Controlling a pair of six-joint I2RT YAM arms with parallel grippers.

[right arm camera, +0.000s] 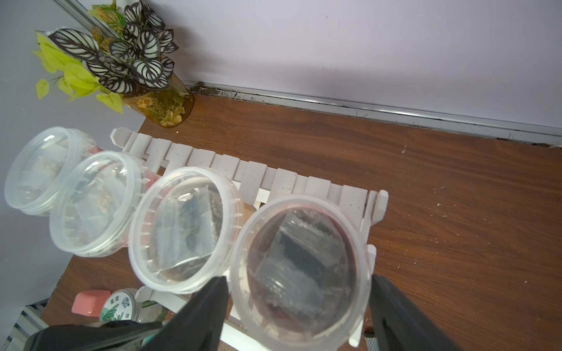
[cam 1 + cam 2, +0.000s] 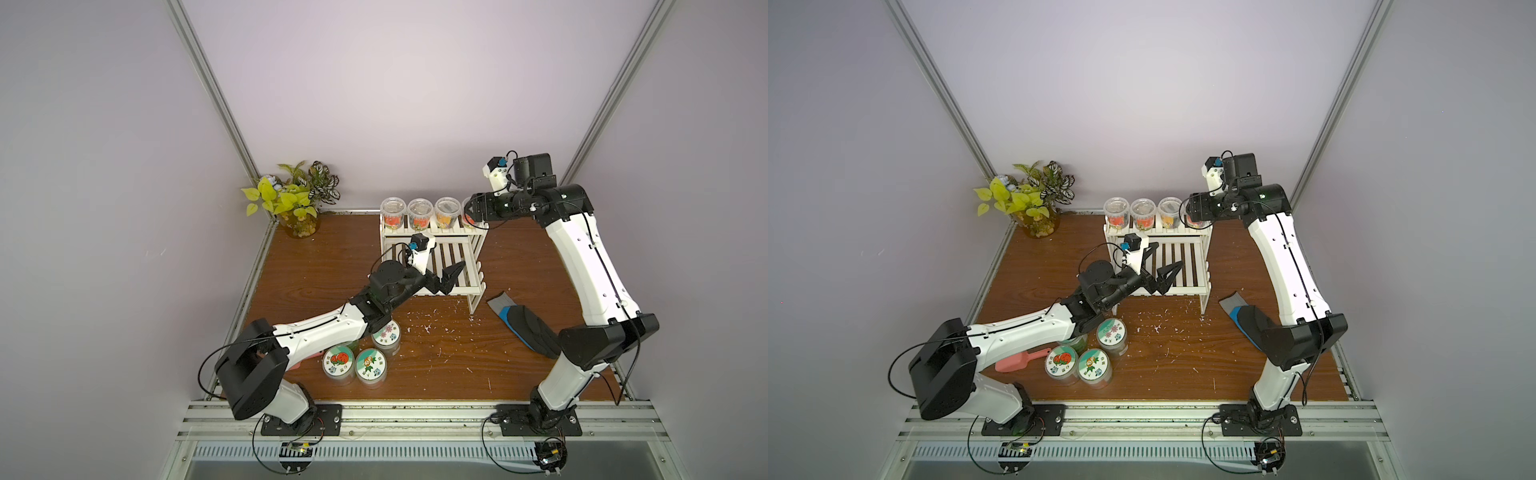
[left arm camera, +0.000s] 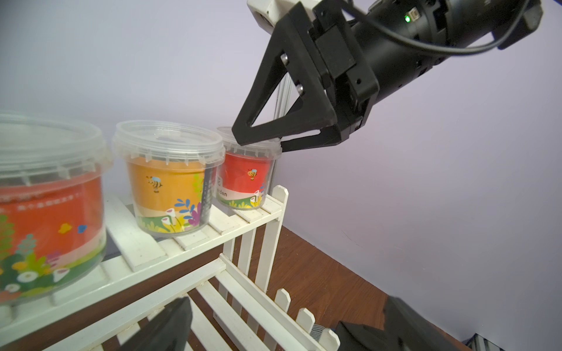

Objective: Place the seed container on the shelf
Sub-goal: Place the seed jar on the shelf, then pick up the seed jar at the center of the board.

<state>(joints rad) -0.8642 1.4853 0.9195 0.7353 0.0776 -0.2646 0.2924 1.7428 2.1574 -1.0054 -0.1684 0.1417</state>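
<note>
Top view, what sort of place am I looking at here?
Likely a robot test booth staged as a gardening corner: two arms bolted to a rail, seed tubs on a white shelf, a plant.

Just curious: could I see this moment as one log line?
right tool: straddling red seed container | container: on shelf top tier | left tool: open, empty

Left gripper: hovering high, jaws gaping wide.
Right gripper: reaching far forward, jaws standing partly apart.
</note>
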